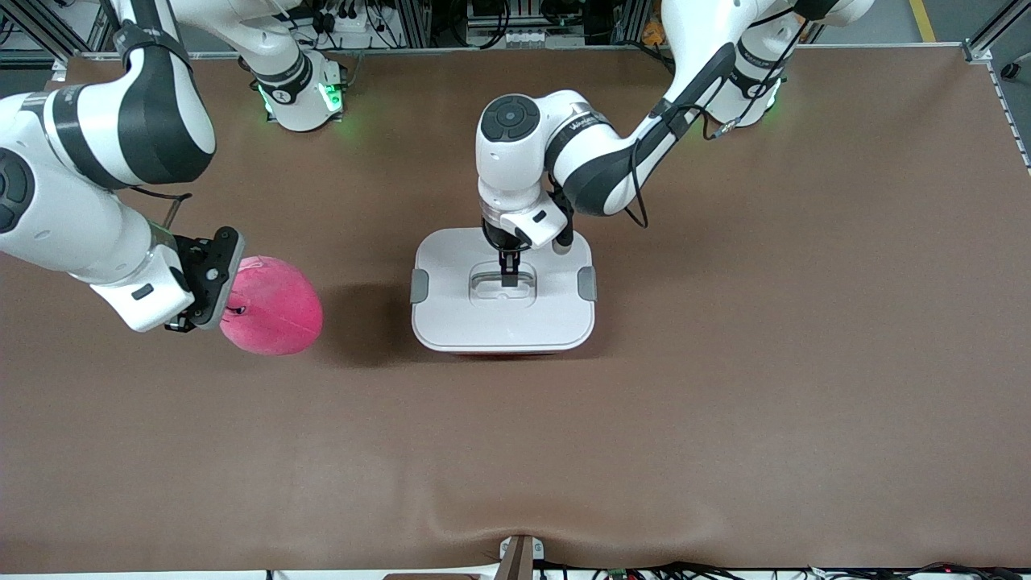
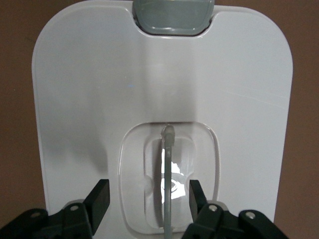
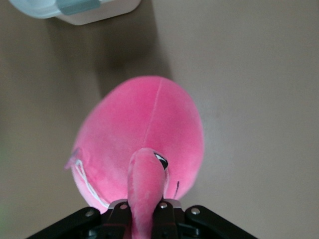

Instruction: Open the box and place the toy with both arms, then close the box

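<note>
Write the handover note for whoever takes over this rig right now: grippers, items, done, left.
Left gripper: open, fingers straddling the grey handle in the lid of the box.
Right gripper: shut on a fold of the toy, toward the right arm's end of the table.
Done: toy gripped.
Left: grip handle, lift lid, put toy in, close box.

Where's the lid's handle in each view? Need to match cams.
Front view: handle in the recess at the white lid's centre, under the left gripper.
Left wrist view: handle low in the picture, between the left gripper's fingers.
Right wrist view: not in it; only the box's corner shows.
Shared landmark: grey side clip.
</note>
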You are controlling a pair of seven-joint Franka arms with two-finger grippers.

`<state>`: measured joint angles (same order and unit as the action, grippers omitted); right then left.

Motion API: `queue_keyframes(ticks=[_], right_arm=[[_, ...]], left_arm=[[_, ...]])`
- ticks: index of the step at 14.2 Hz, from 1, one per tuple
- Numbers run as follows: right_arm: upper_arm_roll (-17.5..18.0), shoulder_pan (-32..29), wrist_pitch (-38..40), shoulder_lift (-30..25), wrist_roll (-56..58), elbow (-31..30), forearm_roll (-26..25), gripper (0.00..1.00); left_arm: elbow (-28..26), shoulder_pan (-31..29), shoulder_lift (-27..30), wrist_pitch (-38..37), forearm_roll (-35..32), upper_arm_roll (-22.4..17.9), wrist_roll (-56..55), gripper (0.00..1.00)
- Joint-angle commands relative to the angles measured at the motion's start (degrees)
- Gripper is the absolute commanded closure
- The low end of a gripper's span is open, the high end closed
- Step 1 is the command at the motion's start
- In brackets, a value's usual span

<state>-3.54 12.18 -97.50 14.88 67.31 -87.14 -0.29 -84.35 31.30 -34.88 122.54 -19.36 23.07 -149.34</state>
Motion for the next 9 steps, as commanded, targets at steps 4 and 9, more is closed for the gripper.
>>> queue_keyframes(ticks=[4, 9], right_arm=[[0.20, 0.56, 1.17, -5.47, -19.20, -6.28, -0.42, 1.00], [0.12, 0.21, 2.40, -6.70, -31.61, -7.60, 0.38, 1.00]], left_arm=[[1.56, 0.69, -1.16, 1.30, -1.74, -0.40, -1.04, 0.37], [1.56, 0.69, -1.16, 2.00, -2.62, -0.31, -0.96, 0.46]])
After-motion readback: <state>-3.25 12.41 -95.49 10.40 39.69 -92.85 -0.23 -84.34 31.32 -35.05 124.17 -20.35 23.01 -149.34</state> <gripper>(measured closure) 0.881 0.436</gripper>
